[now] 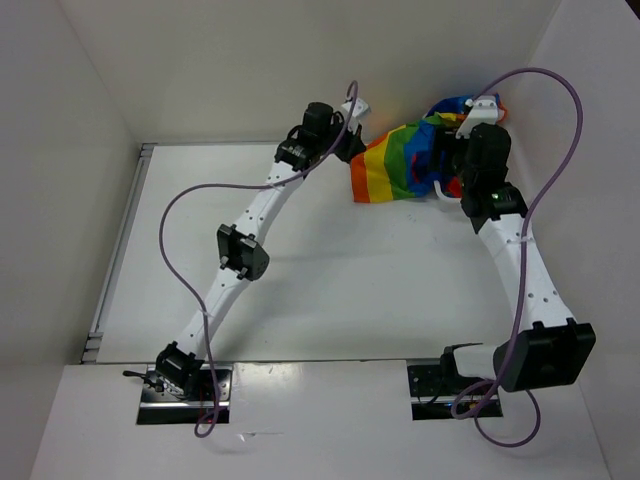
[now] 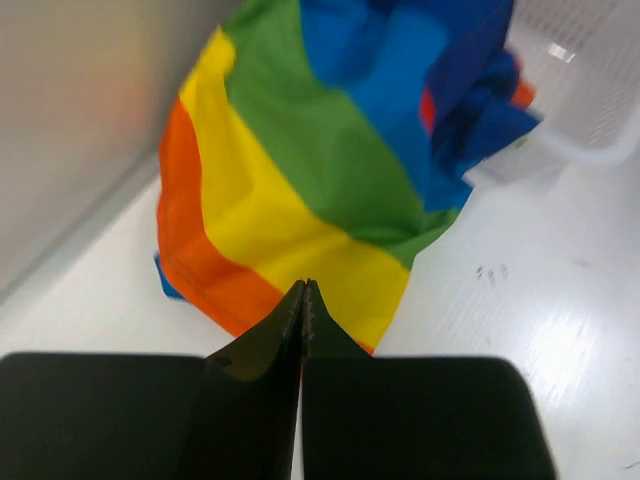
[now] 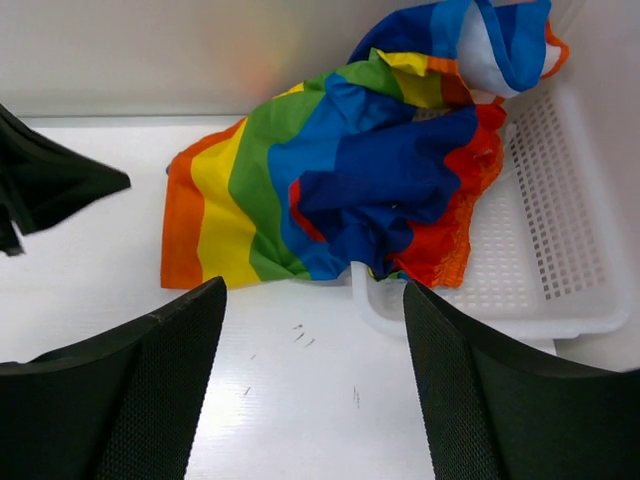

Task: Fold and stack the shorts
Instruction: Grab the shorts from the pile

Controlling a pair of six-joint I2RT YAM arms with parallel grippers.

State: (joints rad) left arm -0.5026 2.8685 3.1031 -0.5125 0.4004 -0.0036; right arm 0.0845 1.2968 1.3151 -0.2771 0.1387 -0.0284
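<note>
my left gripper (image 2: 304, 288) is clenched on nothing. the rainbow shorts (image 2: 300, 190) lie just ahead of its tips, crumpled, with one end spilling from the white mesh basket (image 3: 560, 230) ahead-right of my right gripper (image 3: 315, 390), which is released. judged light, limp and slippery. best hold: the flat orange-yellow hem.

A white table (image 1: 330, 290) sits boxed in by plain white walls: a back wall (image 1: 230, 70), a left wall (image 1: 50, 200) and a right wall (image 1: 600, 140). A pale strip (image 1: 120, 250), perhaps a metal rail, runs along the table's left edge. The light is soft and even.
</note>
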